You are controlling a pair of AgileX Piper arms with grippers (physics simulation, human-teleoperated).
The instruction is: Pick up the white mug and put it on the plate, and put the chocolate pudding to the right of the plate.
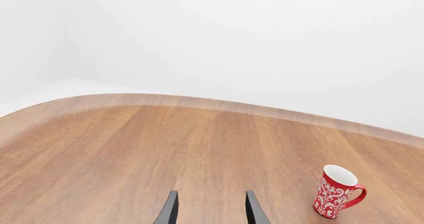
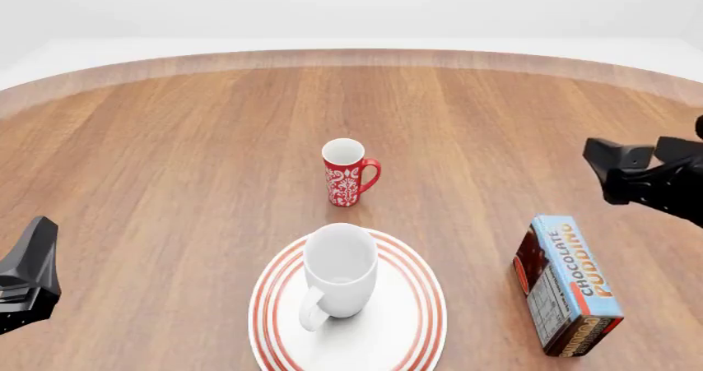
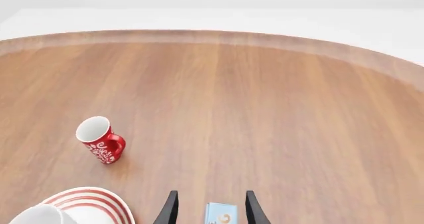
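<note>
The white mug (image 2: 341,271) stands upright on the plate (image 2: 423,309), handle toward the front left. The chocolate pudding (image 2: 571,285) lies on the table to the right of the plate, a small gap between them. My right gripper (image 2: 626,159) is open and empty, raised above and beyond the carton. In the right wrist view the carton (image 3: 221,215) shows low between the open fingers (image 3: 171,208), with the plate (image 3: 93,199) and mug (image 3: 39,216) at the corner. My left gripper (image 2: 31,272) is at the front left, open and empty (image 1: 211,194).
A slim red mug with white floral pattern (image 2: 347,172) stands upright beyond the plate, handle to the right; it also shows in the left wrist view (image 1: 336,191) and the right wrist view (image 3: 101,140). The round wooden table's far edge (image 2: 351,57) curves across the back.
</note>
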